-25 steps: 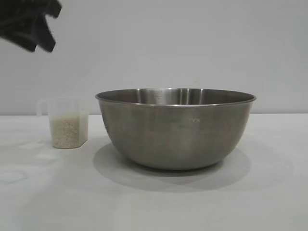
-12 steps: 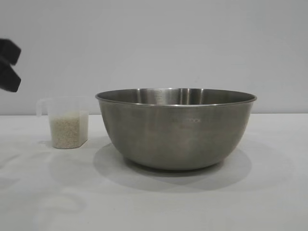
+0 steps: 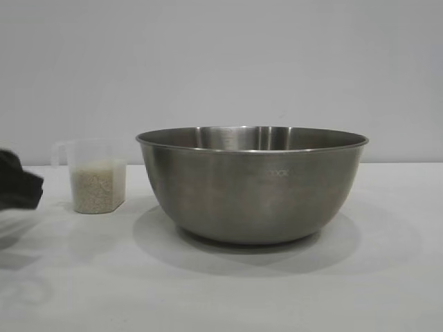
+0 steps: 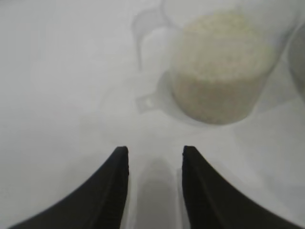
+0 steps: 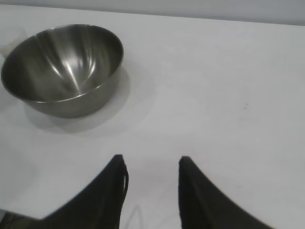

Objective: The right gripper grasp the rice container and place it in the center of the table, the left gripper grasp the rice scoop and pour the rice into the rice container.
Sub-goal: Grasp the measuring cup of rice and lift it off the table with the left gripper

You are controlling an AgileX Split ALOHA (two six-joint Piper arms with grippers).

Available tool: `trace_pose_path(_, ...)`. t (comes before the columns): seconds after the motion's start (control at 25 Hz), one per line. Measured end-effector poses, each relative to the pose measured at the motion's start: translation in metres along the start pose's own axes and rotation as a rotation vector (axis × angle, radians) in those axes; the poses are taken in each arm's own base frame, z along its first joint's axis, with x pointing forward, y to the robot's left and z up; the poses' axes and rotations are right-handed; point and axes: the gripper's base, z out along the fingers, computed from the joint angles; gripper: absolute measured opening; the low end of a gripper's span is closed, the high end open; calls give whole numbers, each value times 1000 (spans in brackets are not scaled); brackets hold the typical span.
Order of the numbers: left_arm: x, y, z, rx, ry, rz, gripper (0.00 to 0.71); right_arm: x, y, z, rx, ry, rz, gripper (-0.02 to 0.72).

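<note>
Step in hand, as judged: the approach to the rice scoop [image 3: 97, 176]; the bowl placement looked done, since the rice container [image 3: 252, 183] stood at centre frame of the exterior view on the table [image 3: 387, 277], empty inside as far as the right wrist view showed. The scoop stood upright at left of centre in the exterior view, just beside the bowl's left wall but apart from it, with its small handle pointing toward the left edge of the frame. It was a translucent squarish plastic cup, holding the rice [image 3: 98, 187] to roughly two thirds of its height, the grains white and fine. The bowl was brushed steel with a thin rim, far larger than the cup. The left gripper [image 4: 155, 157] sat low at the far left edge of the exterior view, near table level, short of the scoop and not touching it; in the left wrist view its fingers stood apart with nothing between them, the scoop in the upper right of that frame. The right gripper [image 5: 151, 162] hovered over bare table, well apart from the bowl, fingers likewise apart and empty. The next move, as I judged it, called for bringing the left fingers around the scoop's handle or body and closing before any lift, keeping the cup level so nothing spilled.
</note>
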Motion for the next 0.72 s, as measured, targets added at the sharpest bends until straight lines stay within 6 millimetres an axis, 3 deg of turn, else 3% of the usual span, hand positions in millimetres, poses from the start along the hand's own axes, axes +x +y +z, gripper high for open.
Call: trace_pose_path(0.72,-15,2,40,-72,-88,-48,235,0,0,0,0,0,-1,228)
